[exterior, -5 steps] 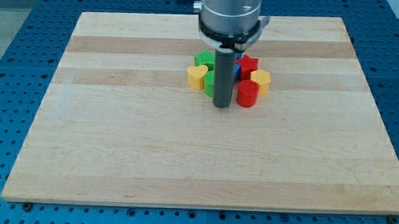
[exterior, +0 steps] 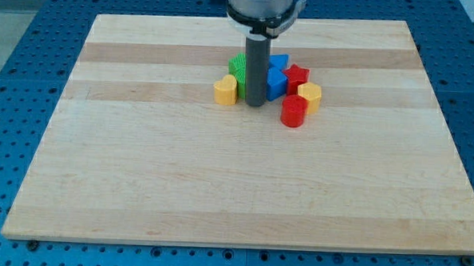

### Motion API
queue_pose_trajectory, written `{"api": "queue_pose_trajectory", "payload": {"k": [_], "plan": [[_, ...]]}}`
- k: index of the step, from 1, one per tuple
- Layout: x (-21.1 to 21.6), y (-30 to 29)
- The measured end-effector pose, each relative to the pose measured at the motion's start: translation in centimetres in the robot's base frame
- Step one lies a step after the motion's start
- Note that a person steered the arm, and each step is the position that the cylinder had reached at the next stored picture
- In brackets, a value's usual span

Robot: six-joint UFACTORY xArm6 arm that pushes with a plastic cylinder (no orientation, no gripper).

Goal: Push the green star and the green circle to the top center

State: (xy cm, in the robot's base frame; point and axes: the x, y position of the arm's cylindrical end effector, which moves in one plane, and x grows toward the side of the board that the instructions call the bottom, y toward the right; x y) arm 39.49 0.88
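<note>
My tip (exterior: 255, 104) stands in the cluster of blocks at the upper middle of the wooden board (exterior: 139, 161). A green block (exterior: 238, 70) shows just left of the rod, partly hidden by it; I cannot tell whether it is the star or the circle, and a second green block shows too, one behind the other. A yellow heart (exterior: 225, 90) lies left of the tip. A blue block (exterior: 277, 80) lies right of the rod.
A red star (exterior: 297, 75), a yellow block (exterior: 309, 96) and a red cylinder (exterior: 293, 111) lie right of the blue block. The board sits on a blue perforated table (exterior: 14, 99).
My tip has moved toward the far edge of the board and slightly left. The yellow heart slid left. The green blocks shifted toward the far edge and the blue block now shows more on the rod's right.
</note>
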Motion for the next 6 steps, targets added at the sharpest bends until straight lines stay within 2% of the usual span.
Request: {"api": "queue_pose_trajectory", "payload": {"k": [6], "plan": [[-5.8,-7.7]]}}
